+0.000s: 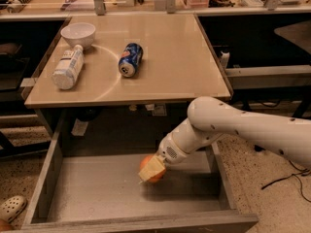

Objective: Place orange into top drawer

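Note:
The orange [155,178] is low inside the open top drawer [97,195], at or just above its grey bottom near the middle. My gripper [149,173] reaches down into the drawer from the right on a white arm [233,127]. It is shut on the orange, and a cream-coloured finger [151,167] covers the fruit's front. The drawer is pulled out under the table, with its side walls and front wall in view.
On the beige table [170,57] lie a blue soda can [130,59] on its side, a white bottle [67,68] on its side and a white bowl [77,33]. A shoe [12,208] lies on the floor left of the drawer.

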